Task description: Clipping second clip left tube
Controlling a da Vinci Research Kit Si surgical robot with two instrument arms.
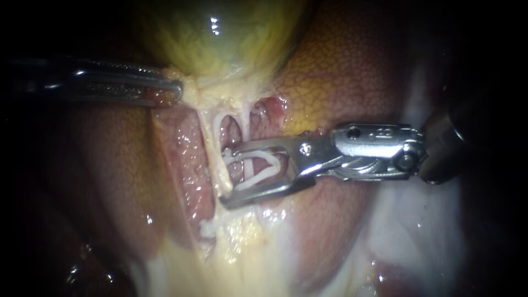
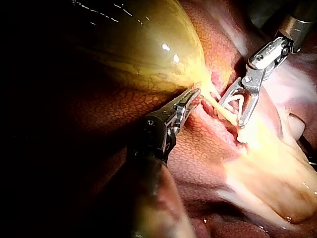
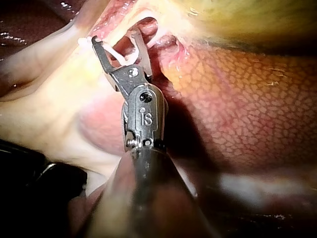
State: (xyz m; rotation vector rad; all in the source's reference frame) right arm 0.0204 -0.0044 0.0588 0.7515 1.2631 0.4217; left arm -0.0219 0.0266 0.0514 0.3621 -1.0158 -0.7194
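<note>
The yellow-green gallbladder (image 1: 220, 38) hangs over reddish liver (image 1: 341, 77). Below its neck run two pale tubes, the left tube (image 1: 212, 137) and the right tube (image 1: 246, 118). My left instrument (image 1: 175, 88) comes in level and is shut on the pale tissue at the gallbladder's neck, as the left wrist view also shows (image 2: 192, 96). My right instrument (image 1: 224, 177) has its jaws open, one on each side of the left tube, with a white clip (image 1: 264, 168) loaded between them. In the right wrist view the clip (image 3: 121, 57) sits between the spread jaws (image 3: 114, 38).
Pale yellow fatty tissue (image 1: 242, 242) spreads below the tubes, and a closed white clip lies across the left tube's lower end under the jaws. White membrane (image 1: 418, 220) covers the lower right. Mottled liver (image 3: 247, 109) lies beside the right instrument's shaft.
</note>
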